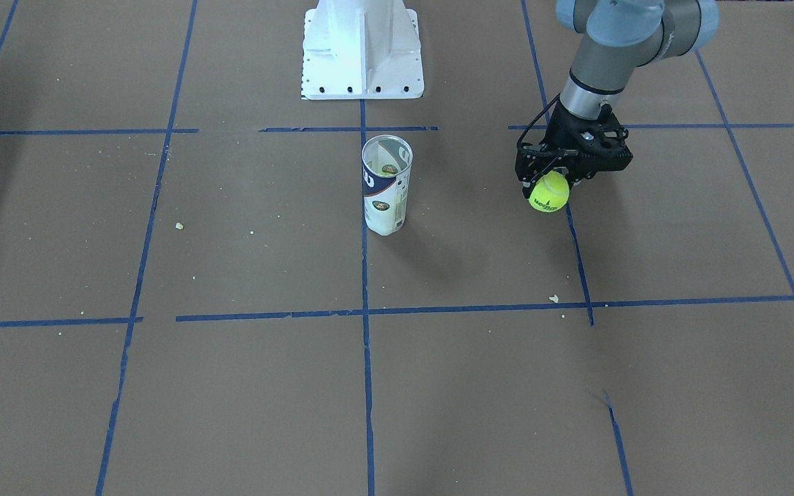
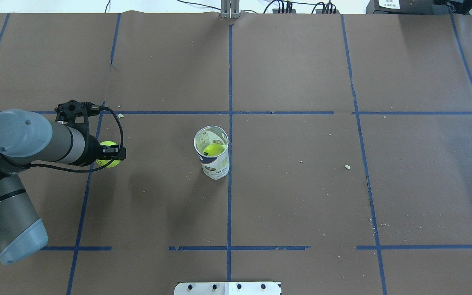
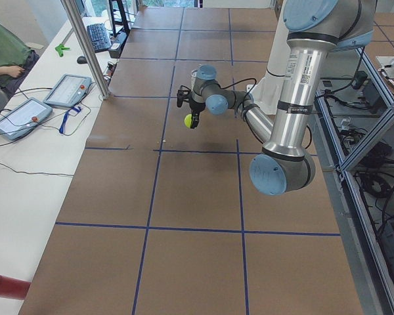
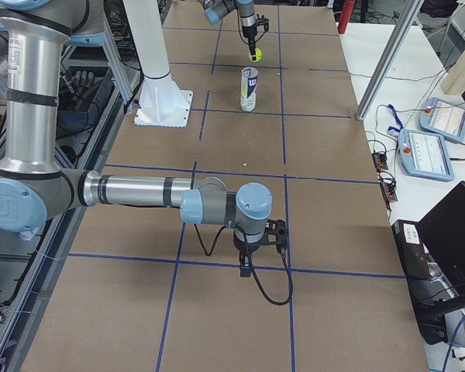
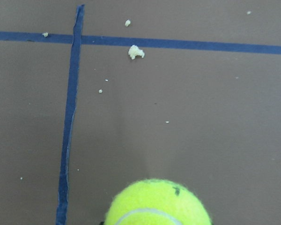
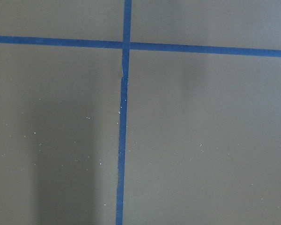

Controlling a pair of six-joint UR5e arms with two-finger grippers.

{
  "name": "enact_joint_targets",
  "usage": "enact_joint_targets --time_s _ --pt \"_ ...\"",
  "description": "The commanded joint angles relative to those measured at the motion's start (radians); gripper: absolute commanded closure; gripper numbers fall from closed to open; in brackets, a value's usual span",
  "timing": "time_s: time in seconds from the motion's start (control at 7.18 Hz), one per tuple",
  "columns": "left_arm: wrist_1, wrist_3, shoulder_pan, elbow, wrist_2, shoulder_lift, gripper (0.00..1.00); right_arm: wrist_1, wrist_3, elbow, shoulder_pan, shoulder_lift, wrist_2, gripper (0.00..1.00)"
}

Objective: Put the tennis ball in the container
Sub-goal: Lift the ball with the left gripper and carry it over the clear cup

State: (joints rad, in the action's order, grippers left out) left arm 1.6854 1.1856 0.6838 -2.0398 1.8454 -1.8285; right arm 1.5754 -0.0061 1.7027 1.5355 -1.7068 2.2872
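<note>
My left gripper (image 1: 550,184) is shut on a bright yellow-green tennis ball (image 1: 548,192), which hangs above the brown table. From overhead the tennis ball (image 2: 109,159) shows under the gripper (image 2: 111,155), to the left of the container (image 2: 213,153). The container (image 1: 387,184) is a clear tube with a navy and white label; it stands upright and open-topped at the table's middle, and a second yellow-green ball (image 2: 214,149) lies inside it. The left wrist view shows the held ball (image 5: 157,204) at its bottom edge. My right gripper (image 4: 249,263) hangs far away over the table; whether it is open or shut I cannot tell.
The white robot base (image 1: 362,52) stands behind the container. Blue tape lines (image 2: 230,184) split the brown paper cover into squares, with small crumbs (image 2: 347,166) scattered about. Tablets and cables lie on the side bench (image 4: 438,132).
</note>
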Motion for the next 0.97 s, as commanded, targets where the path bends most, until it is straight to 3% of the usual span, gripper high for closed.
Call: enact_joint_targets --time_s 0.0,0.56,0.84 --pt "-0.229 0.000 0.054 -0.066 0.058 -0.148 1.00 0.000 0.000 0.000 0.000 -0.001 0.000 0.00" --pt "-0.411 0.156 0.021 -0.053 0.101 -0.366 1.00 0.000 0.000 0.000 0.000 -0.001 0.000 0.00" --pt "-0.454 0.253 -0.051 0.066 0.095 -0.547 1.00 0.000 0.000 0.000 0.000 -0.001 0.000 0.00"
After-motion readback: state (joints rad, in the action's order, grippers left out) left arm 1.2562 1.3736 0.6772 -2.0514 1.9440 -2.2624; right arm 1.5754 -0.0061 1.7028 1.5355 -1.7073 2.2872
